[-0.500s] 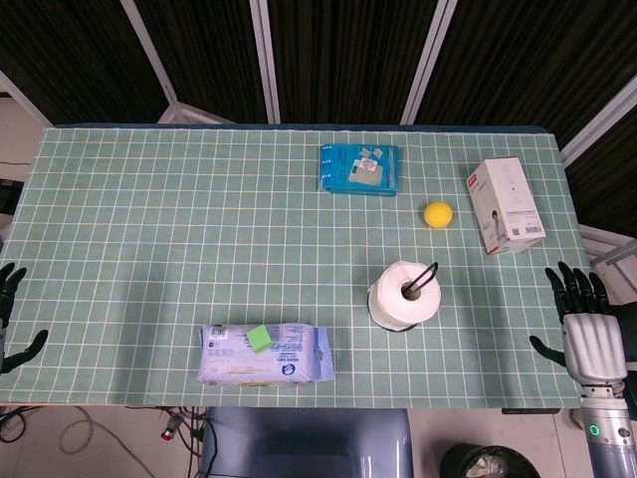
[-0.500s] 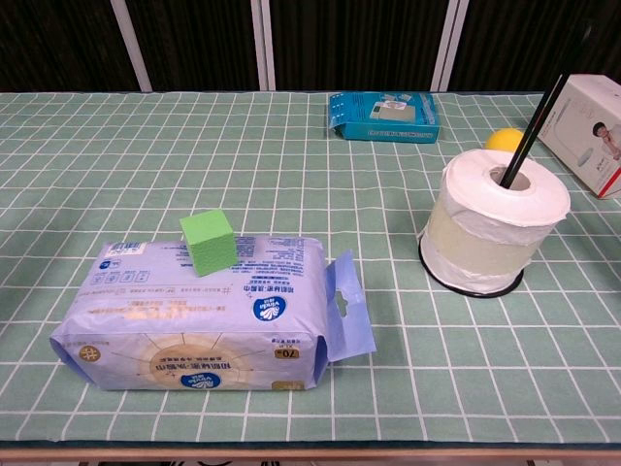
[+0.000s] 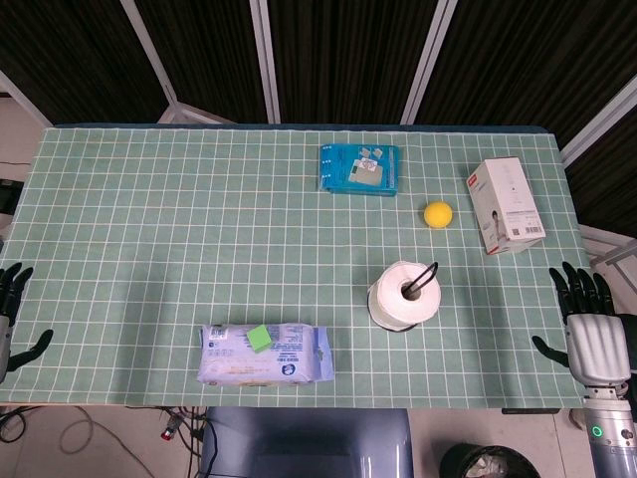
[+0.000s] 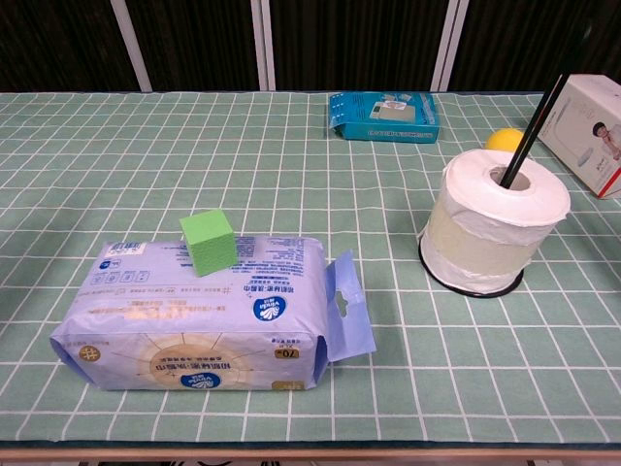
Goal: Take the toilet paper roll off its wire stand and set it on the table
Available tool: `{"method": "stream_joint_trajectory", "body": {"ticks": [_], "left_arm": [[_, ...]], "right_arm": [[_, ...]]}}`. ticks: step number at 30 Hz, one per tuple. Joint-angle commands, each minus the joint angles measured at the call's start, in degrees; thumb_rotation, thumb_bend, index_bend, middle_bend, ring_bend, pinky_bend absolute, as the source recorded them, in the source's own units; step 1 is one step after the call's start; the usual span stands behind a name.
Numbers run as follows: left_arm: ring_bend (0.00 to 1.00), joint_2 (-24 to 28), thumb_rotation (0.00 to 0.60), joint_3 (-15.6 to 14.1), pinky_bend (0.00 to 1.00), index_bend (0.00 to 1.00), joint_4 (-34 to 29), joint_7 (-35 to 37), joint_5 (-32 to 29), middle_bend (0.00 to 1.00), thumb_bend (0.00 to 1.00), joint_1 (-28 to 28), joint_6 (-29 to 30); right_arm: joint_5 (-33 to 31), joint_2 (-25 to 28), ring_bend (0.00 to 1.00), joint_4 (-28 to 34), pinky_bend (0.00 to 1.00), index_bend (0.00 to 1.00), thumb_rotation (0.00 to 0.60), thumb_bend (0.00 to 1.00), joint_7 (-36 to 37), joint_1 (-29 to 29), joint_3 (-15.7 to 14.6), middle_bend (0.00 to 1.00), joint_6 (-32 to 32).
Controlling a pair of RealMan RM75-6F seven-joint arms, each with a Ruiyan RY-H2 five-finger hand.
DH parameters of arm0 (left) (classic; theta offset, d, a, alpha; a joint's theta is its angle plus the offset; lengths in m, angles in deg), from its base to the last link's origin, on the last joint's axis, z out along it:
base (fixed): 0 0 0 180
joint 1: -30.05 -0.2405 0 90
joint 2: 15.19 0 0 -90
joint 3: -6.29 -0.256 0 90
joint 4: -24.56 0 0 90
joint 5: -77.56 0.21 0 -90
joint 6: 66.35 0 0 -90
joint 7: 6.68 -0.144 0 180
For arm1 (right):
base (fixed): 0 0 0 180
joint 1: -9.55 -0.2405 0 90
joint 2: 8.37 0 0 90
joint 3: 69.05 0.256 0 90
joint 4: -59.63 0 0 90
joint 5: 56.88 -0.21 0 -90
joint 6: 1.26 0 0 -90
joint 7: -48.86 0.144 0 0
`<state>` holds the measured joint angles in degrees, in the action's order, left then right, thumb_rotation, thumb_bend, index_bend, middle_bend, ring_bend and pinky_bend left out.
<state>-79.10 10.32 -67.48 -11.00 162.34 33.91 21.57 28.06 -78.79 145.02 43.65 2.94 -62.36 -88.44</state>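
Right, the green checked table (image 3: 149,229) stretches wide, and the biggest item on it is the pale blue wet-wipes pack (image 4: 199,320) lying flat near the front edge, with a small green cube (image 4: 208,241) perched on top of it. Over to the right stands the toilet paper roll (image 4: 493,226), upright on its wire stand (image 4: 539,115), the black rod poking up through the core and leaning toward the far right, the base ring showing under the roll. Behind it, well apart, a white carton (image 3: 505,205) lies at the far right, a blue packet (image 3: 358,169) sits near the back edge, and a little yellow ball (image 3: 438,214) rests between carton and packet, just beyond the roll. Both hands are off the table's sides: the right hand (image 3: 587,329) fingers spread, grasping nothing; the left hand (image 3: 12,314) likewise loose and empty, partly cut off at the edge.
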Motion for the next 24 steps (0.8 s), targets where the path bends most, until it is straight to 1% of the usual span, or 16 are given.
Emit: {"method": "stream_joint_trajectory", "body": {"ticks": [1,6,11,15,18,21,24], "left_arm": [[0.0,-0.02,0.6,0.07,0.0,0.04,0.1,0.07,-0.3,0.0,0.24,0.07,-0.28],[0.0,-0.04,0.6,0.04,0.0,0.04,-0.1,-0.09,-0.1,0.0,0.24,-0.01,0.04],[0.0,-0.23,0.6,-0.43,0.0,0.04,-0.31,-1.0,0.08,0.0,0.24,0.09,-0.54],[0.0,-0.15,0.6,-0.22,0.0,0.04,-0.54,-1.07,-0.23,0.0,0.24,-0.01,-0.29],[0.0,-0.12,0.6,-0.21,0.0,0.04,-0.61,-1.05,-0.14,0.0,0.24,-0.14,0.03],[0.0,-0.21,0.6,-0.32,0.0,0.04,-0.61,-1.3,-0.16,0.0,0.24,0.0,-0.34],[0.0,-0.23,0.6,-0.45,0.0,0.04,-0.69,-1.44,-0.03,0.0,0.24,0.11,-0.59]], "right_arm": [[-0.27,0.01,0.0,0.27,0.0,0.0,0.6,0.0,0.55,-0.05,-0.09,0.0,0.5],[-1.08,0.18,0.0,1.62,0.0,0.0,0.6,0.0,2.67,-0.02,-0.26,0.0,1.68],[-2.26,1.1,0.0,5.9,0.0,0.0,0.6,0.0,9.56,-0.07,-0.8,0.0,4.5],[-3.99,2.1,0.0,8.34,0.0,0.0,0.6,0.0,16.0,-1.11,-1.1,0.0,9.17],[-6.48,2.71,0.0,10.04,0.0,0.0,0.6,0.0,24.48,-3.04,0.45,0.0,13.97],[-8.82,2.46,0.0,10.05,0.0,0.0,0.6,0.0,31.92,-5.16,2.77,0.0,17.88],[-11.86,2.0,0.0,9.83,0.0,0.0,0.6,0.0,41.21,-7.41,5.13,0.0,23.26]]}}
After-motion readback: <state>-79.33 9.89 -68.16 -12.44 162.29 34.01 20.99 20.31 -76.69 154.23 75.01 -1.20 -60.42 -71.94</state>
